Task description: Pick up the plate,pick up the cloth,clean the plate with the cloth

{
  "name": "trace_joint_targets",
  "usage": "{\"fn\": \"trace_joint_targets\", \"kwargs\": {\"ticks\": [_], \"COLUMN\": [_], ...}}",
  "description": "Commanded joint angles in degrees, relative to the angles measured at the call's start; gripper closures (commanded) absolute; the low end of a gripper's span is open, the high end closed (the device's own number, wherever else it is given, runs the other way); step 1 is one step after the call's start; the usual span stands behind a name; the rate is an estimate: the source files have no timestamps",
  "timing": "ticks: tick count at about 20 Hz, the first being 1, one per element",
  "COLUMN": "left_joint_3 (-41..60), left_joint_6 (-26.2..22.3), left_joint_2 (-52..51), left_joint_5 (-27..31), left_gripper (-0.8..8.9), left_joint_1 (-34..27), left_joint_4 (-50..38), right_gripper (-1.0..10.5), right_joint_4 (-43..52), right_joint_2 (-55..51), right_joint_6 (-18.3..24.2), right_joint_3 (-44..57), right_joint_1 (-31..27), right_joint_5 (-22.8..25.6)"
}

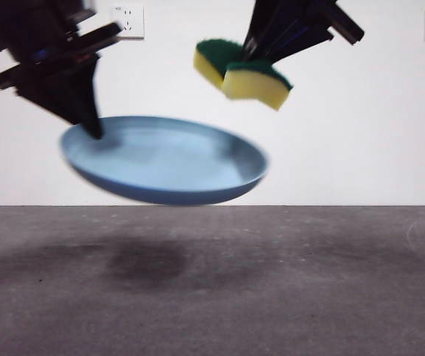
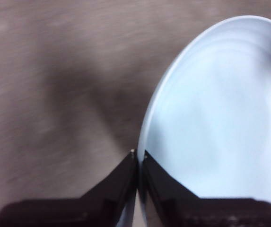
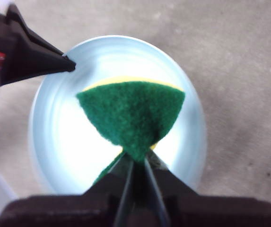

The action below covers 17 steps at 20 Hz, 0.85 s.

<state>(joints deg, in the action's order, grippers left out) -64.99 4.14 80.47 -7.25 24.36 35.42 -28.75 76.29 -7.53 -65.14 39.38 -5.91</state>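
The light blue plate (image 1: 169,158) hangs tilted in the air above the table, held by its left rim. My left gripper (image 1: 92,127) is shut on that rim, and in the left wrist view its jaws pinch the plate (image 2: 220,113) edge at the gripper (image 2: 139,155). The cloth (image 1: 242,73), a yellow sponge with a green scouring layer, is squeezed and folded above the plate's right half, apart from it. My right gripper (image 3: 136,163) is shut on the cloth (image 3: 133,113), with the plate (image 3: 55,137) below it.
The grey table (image 1: 271,289) lies below with the plate's shadow on it. Two wall sockets (image 1: 127,21) sit on the white back wall. The left gripper (image 3: 55,64) also shows in the right wrist view on the plate's rim.
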Motion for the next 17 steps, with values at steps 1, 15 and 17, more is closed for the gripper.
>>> {"fn": "trace_joint_targets", "kwargs": {"ticks": [1,15,17], "left_joint_3": [0.0,0.0,0.0], "left_joint_6": [1.4,2.1,2.1], "left_joint_2": [-0.1,-0.1,-0.1], "left_joint_5": [-1.9,-0.4,-0.8], "left_gripper": [8.21,8.22,8.22], "left_joint_1": [3.1,3.8,2.1], "left_joint_4": [-0.9,-4.6,-4.3], "right_gripper": [9.6,9.6,9.6], "right_joint_4": [0.7,1.4,-3.2], "right_joint_2": [2.4,13.1,13.1], "right_joint_6": [-0.6,-0.5,0.1], "right_joint_3": [0.1,0.1,0.1], "right_joint_1": [2.2,10.0,10.3], "right_joint_5": [4.6,-2.9,-0.4]}}
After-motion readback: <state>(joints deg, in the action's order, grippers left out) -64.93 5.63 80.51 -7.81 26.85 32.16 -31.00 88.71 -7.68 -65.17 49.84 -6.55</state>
